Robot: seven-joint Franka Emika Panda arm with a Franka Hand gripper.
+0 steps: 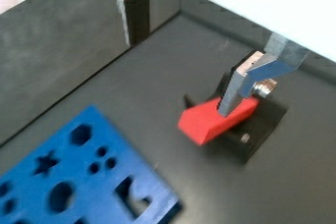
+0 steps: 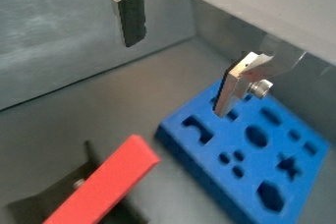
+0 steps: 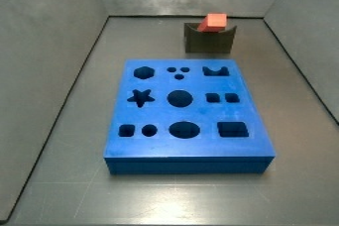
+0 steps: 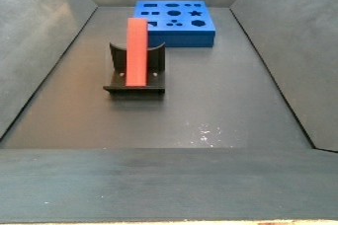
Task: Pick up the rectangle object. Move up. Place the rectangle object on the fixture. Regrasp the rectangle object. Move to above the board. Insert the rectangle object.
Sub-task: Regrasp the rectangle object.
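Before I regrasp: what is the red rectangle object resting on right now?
The rectangle object lies in the notch of the fixture, overhanging one end. The contact underneath is hidden. The gripper is above, open, holding nothing.

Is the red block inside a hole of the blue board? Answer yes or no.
No: in a side view the rectangle object rests on the fixture, apart from the board; the gripper hangs open, empty.
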